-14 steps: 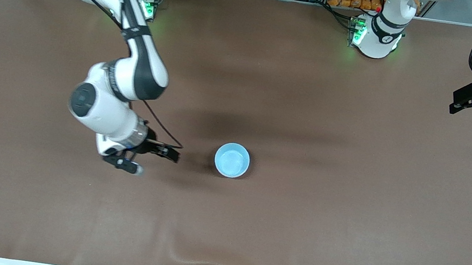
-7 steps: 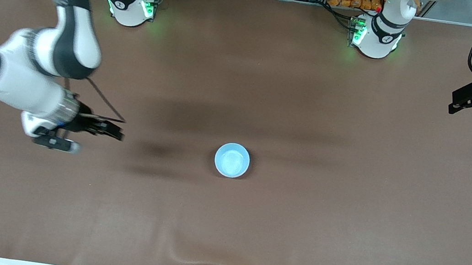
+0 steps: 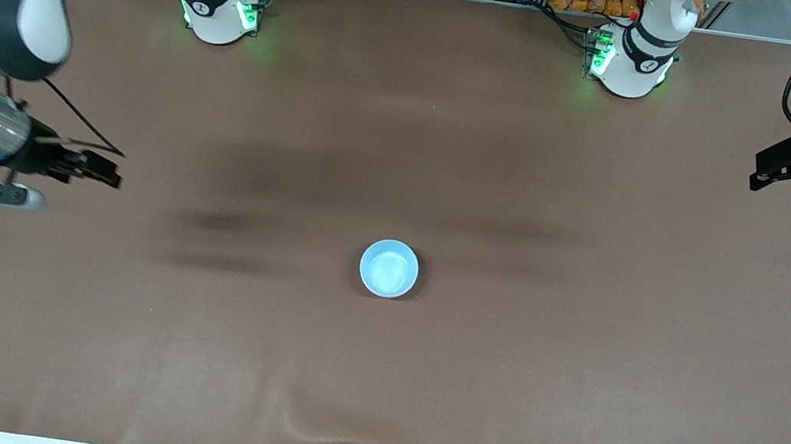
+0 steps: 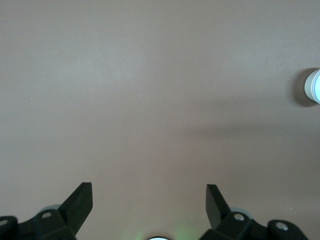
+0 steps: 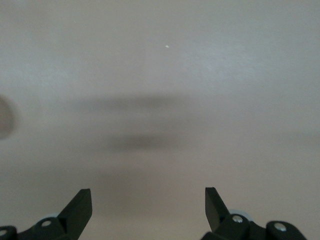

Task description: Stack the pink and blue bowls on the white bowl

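Sitting upright near the middle of the brown cloth-covered tabletop (image 3: 495,391) is a small round light sky-blue plastic bowl (image 3: 389,268); from above only its blue inside and rim show, and whether other bowls are nested under it cannot be told. In the left wrist view a pale round edge of that bowl (image 4: 314,86) shows, well apart from that arm's fingers. The right hand (image 3: 109,174) hangs over the right arm's end of the tabletop, well apart from the bowl, its two black fingers (image 5: 80,207) spread wide with bare cloth between them. The left hand (image 3: 757,171) hangs over the left arm's end of the tabletop, also well apart from the bowl, fingers (image 4: 80,200) released and holding nothing.
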`<state>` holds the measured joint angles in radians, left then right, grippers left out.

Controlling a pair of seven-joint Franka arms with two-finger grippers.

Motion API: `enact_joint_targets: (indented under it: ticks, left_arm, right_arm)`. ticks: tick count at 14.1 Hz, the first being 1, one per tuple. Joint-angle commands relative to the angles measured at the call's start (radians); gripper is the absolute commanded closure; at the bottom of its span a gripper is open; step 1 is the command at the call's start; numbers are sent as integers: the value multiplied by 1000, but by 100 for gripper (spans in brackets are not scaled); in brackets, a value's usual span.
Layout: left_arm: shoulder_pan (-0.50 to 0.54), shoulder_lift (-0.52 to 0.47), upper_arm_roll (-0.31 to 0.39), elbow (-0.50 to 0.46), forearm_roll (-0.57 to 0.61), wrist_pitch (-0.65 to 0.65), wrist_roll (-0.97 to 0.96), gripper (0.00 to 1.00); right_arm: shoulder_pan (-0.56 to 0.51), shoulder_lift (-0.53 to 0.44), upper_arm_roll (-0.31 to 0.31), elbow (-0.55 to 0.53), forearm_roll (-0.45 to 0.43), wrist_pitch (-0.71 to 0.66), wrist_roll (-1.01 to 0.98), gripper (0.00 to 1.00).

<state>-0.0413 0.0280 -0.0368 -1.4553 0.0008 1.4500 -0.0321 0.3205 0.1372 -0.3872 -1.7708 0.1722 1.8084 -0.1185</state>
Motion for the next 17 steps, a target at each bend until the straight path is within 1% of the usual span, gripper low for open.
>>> enact_joint_targets:
  ticks: [1,3,4,6,8,10,12,17]
  left_arm:
    - [1,-2,0,1,-21,4,12,0]
    - [0,-2,0,1,-21,4,12,0]
    - [0,-2,0,1,-21,4,12,0]
    - [-2,-2,0,0,-21,3,12,0]
    - [-2,0,0,0,-21,3,14,0]
    - [0,3,0,0,-21,1,14,0]
    - [0,3,0,0,-22,1,15,0]
    - [-2,3,-2,0,-21,1,15,0]
  right_arm:
    - [-124,-51,85,72,-78,-127,-55,0]
    - [-213,-60,144,151,-103,-220,-59,0]
    - [-245,-62,165,187,-106,-262,-59,0]
    - [-280,-80,183,234,-125,-334,-56,0]
    - [-296,-128,214,235,-167,-379,-34,0]
    - [-313,-146,247,234,-168,-397,35,0]
    - [-339,-146,286,234,-168,-397,57,0]
    - [-345,-148,280,237,-169,-394,36,0]
